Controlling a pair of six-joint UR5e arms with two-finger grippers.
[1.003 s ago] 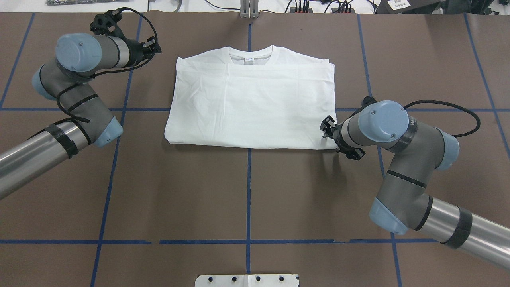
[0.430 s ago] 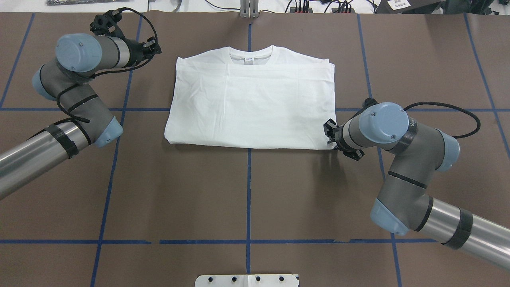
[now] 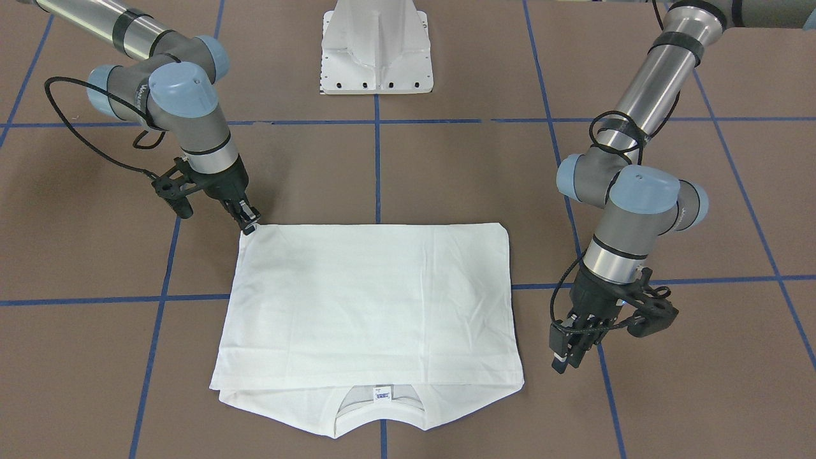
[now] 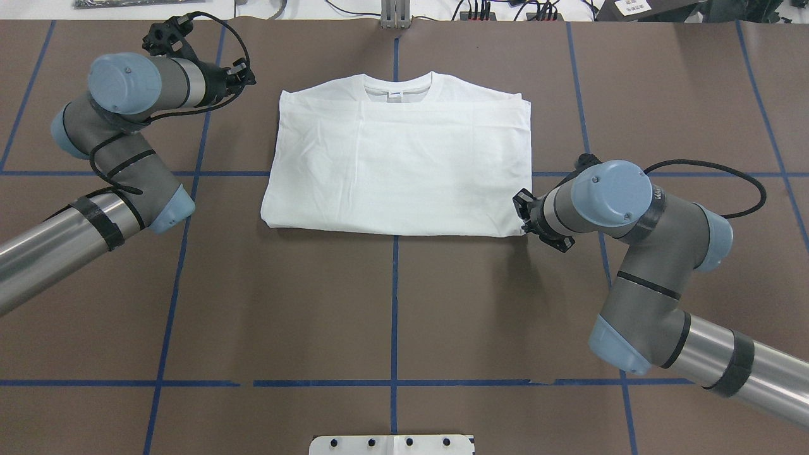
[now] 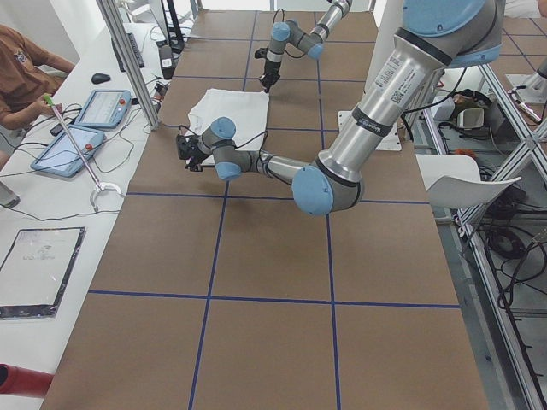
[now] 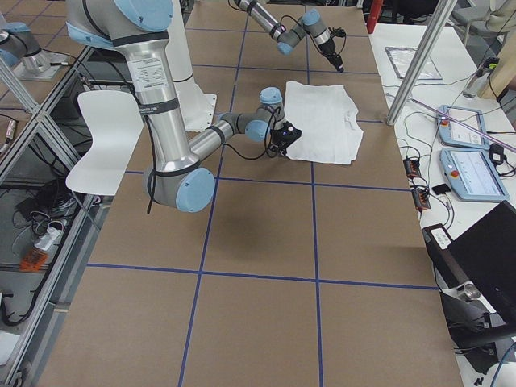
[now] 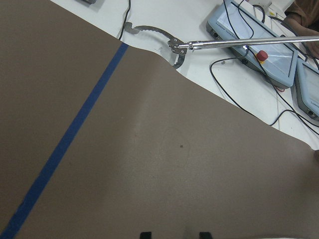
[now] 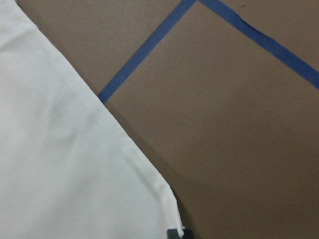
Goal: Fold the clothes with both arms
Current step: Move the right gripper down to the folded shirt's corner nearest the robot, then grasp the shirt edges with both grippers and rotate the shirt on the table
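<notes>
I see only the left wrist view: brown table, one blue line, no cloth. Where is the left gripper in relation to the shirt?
Observer: The left gripper hangs beside the shirt, at its collar end, apart from the cloth.
Operator: And the right gripper?
Observer: The right gripper has its tips at the shirt's opposite corner. I cannot confirm a grip.
Operator: How does the shirt lie?
Observer: As a flat rectangle, no sleeves showing, collar away from the robot.

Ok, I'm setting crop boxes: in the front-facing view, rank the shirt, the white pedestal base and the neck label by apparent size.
1. shirt, by far the largest.
2. white pedestal base, though farther from the camera and cut by the top edge.
3. neck label, tiny.
No close calls.
</notes>
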